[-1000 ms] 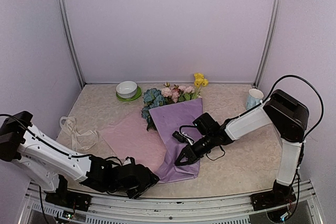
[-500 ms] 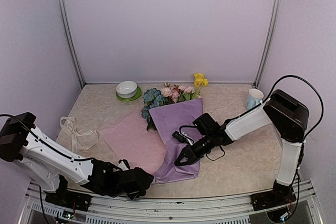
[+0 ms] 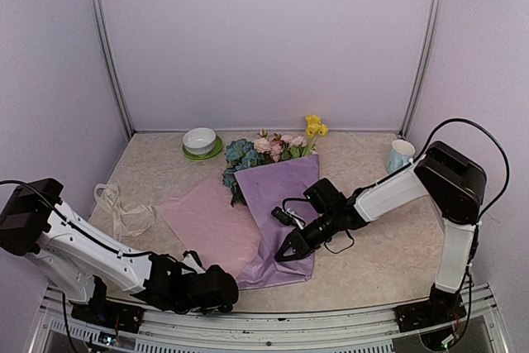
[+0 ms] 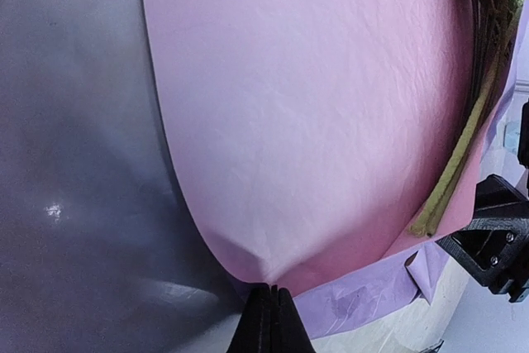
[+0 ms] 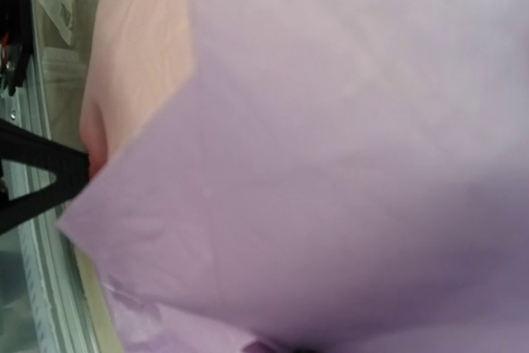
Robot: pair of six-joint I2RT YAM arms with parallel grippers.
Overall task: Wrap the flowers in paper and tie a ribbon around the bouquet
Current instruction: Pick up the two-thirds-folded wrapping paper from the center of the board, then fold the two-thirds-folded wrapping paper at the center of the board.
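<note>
Left gripper (image 4: 270, 297) has snapped shut, pinching corner of large lilac-pink paper sheet (image 4: 314, 121), bottom centre | right gripper (image 3: 285, 254) on fold, opening unclear

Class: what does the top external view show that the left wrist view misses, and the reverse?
Only the top view: the bowl, ribbon and flowers in bloom. Only the left wrist view: the left gripper shut on a corner of the paper, and a bare green stem. Both: the pink paper and its lilac fold.
</note>
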